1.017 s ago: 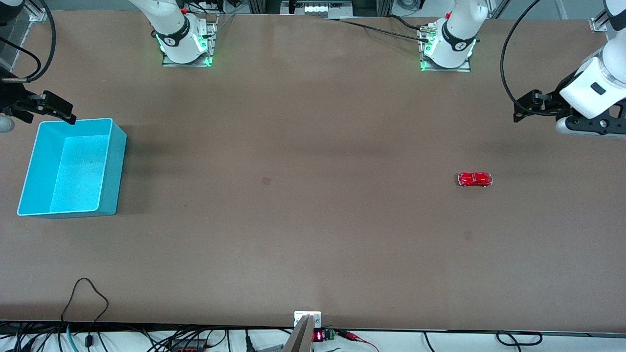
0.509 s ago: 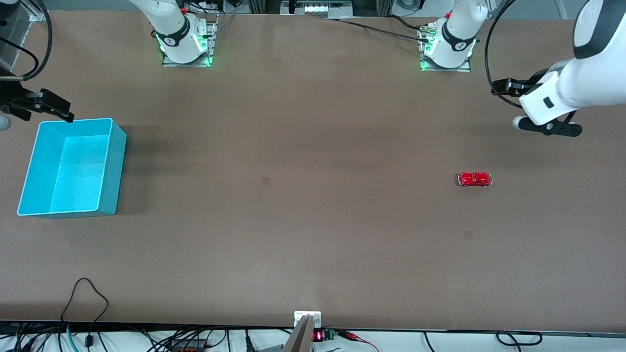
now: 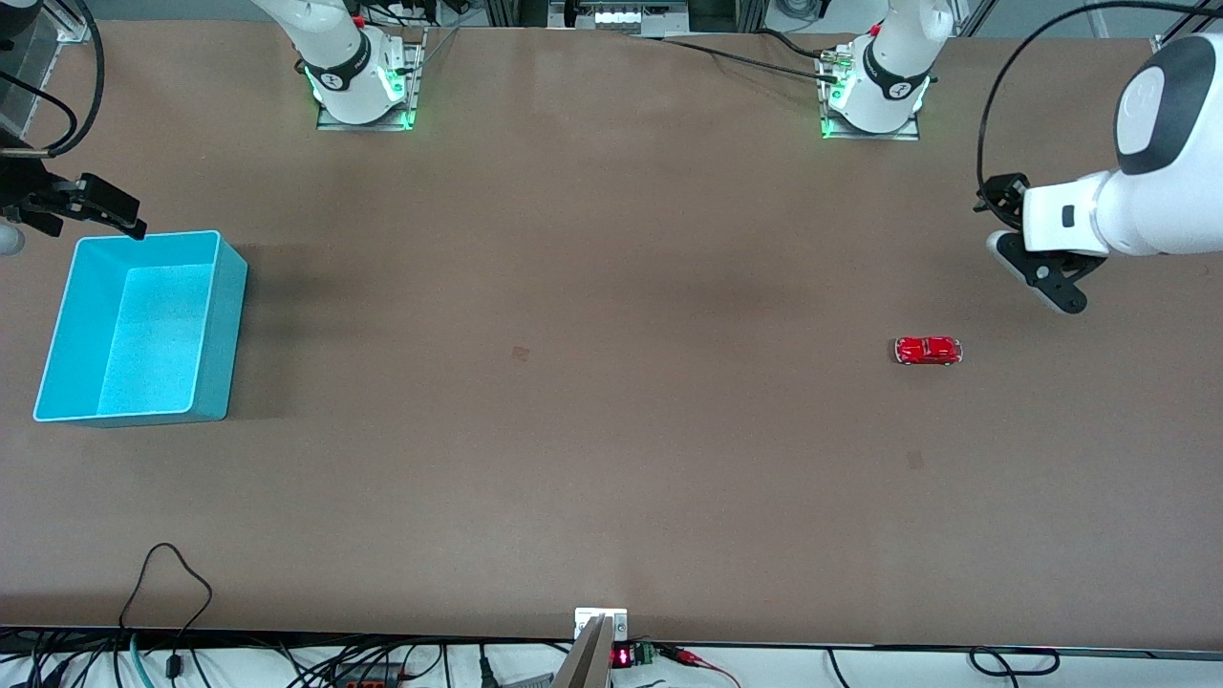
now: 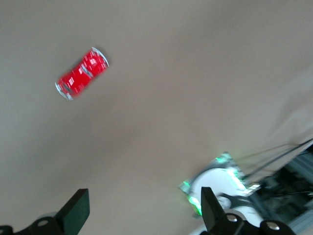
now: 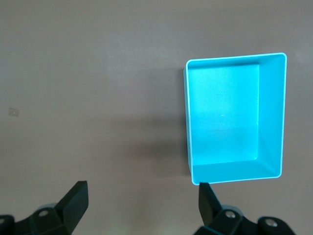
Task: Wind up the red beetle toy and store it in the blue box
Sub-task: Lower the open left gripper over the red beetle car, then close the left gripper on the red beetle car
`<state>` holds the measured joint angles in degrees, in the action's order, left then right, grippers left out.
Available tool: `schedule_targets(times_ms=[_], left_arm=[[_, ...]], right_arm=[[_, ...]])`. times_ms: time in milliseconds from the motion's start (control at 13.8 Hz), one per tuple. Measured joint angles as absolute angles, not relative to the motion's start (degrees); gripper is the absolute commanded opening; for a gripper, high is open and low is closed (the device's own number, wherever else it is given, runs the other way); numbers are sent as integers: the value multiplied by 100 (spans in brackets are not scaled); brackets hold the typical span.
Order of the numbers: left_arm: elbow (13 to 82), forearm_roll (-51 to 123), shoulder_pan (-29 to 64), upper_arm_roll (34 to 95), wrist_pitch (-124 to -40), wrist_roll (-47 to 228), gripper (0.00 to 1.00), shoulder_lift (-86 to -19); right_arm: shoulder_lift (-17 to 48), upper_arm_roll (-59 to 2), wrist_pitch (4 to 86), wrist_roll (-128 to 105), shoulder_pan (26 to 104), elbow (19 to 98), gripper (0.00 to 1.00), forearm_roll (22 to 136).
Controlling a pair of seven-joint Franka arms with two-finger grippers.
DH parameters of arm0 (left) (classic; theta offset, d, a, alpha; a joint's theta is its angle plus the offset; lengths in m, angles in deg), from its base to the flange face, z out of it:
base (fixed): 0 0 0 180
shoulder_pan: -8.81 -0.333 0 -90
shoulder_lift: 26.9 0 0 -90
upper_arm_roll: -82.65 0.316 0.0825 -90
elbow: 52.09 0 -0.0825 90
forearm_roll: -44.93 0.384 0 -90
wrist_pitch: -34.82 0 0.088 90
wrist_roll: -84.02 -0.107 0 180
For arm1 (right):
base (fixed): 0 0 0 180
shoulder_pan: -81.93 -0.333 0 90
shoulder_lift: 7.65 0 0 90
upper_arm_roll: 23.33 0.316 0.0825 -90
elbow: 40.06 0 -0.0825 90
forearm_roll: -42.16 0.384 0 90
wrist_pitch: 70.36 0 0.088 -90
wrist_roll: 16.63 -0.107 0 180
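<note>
Both grippers, left (image 3: 1037, 272) and right (image 3: 91, 205), hover with fingers wide and empty; a careless descent could send the toy (image 3: 928, 351) rolling off toward the counter edge, away from the box (image 3: 212, 330).

Red beetle toy (image 4: 81, 74) smeared by blur; its wheels indistinguishable.

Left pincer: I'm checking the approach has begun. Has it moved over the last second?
Yes. The left pincer, open and empty, has swung down-table toward the red beetle toy, which has not moved.
</note>
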<state>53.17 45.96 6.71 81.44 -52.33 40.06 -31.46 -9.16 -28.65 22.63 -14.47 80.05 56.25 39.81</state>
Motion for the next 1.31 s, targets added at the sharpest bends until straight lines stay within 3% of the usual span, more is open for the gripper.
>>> schedule_targets(times_ms=[436,726,1017,1308], left_arm=[[6678,4982,575,8130,-8169,1971,100,-3461],[7021,5002,342,8145,-9934,219,100,-4184],[7359,5002,310,8144,-10968,-341,100,-4584],[7637,5003,277,8144,-11136,-408,95,-4625]], right_arm=[[-1128,-2867,2550,-1450,8005,6008,100,3981],[-1218,-2871,2606,-1451,8005,6046,100,3981],[-1221,-2858,2611,-1450,8003,6042,100,3981],[-1231,-2828,2612,-1446,7967,5990,100,3981]])
